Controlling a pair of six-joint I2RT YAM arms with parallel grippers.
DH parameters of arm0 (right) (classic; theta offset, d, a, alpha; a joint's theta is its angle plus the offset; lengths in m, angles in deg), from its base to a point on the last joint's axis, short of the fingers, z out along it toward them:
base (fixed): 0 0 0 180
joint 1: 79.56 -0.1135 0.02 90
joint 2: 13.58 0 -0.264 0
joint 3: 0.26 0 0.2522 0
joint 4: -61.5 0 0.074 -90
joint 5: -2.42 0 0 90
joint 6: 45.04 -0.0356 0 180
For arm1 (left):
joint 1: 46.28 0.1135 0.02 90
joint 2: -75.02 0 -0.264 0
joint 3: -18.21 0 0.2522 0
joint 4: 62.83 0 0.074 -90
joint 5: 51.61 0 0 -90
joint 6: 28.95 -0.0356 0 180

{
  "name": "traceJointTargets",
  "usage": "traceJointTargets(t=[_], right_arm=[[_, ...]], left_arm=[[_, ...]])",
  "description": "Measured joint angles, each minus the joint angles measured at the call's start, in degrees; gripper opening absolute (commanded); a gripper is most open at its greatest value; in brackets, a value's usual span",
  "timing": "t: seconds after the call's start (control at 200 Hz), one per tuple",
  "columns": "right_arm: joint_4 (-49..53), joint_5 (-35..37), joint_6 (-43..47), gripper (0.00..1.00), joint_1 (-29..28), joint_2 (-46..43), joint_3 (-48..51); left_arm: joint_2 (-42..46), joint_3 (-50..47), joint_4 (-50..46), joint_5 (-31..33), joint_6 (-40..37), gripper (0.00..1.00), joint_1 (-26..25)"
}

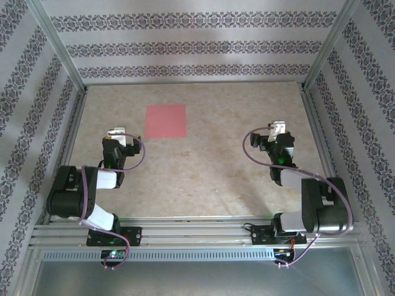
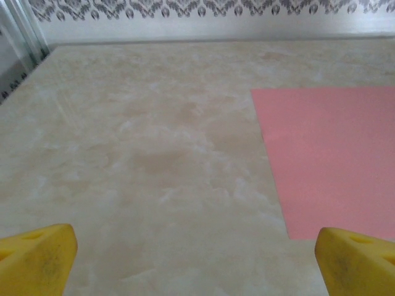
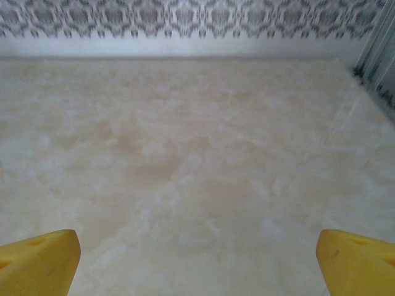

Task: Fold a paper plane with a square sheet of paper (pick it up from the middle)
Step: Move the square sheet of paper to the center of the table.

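The square sheet of paper (image 1: pixel 165 121) lies flat and unfolded on the marbled table, left of the middle and toward the back. In the left wrist view the same pink sheet (image 2: pixel 333 157) fills the right side, just ahead of the yellow right fingertip (image 2: pixel 358 262). My left gripper (image 1: pixel 117 133) hovers a little left of and nearer than the sheet, open, with bare table between its fingers (image 2: pixel 196 265). My right gripper (image 1: pixel 278 127) is far to the right of the sheet, open over bare table (image 3: pixel 197 265).
Patterned walls and metal frame posts (image 1: pixel 58 46) close in the table on three sides. A metal rail (image 1: pixel 185 231) runs along the near edge by the arm bases. Bare marbled tabletop (image 1: pixel 203 172) lies between the two arms.
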Motion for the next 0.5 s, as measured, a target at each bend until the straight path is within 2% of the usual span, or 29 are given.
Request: traceJointTargets(t=[0.125,0.255,0.395,0.505], right_arm=[[8.3,0.5,-3.5,0.98,-1.4,-7.5,-5.2],[19.6,1.0,-10.3,0.98,-4.1,-10.0,-12.9],[29.1,-0.5,-17.5,0.98,-7.5,-8.7,-18.3],[35.3,-4.6,-23.5,0.98,-9.9,-3.7,-22.5]], left_arm=[[8.2,1.9,-7.0,1.9,1.3,0.99,0.0],[14.1,8.1,-18.0,2.6,8.2,0.99,0.0],[12.4,18.8,-30.0,-2.8,16.8,1.0,-0.2],[7.6,25.2,-36.3,-8.3,23.0,1.0,-0.7]])
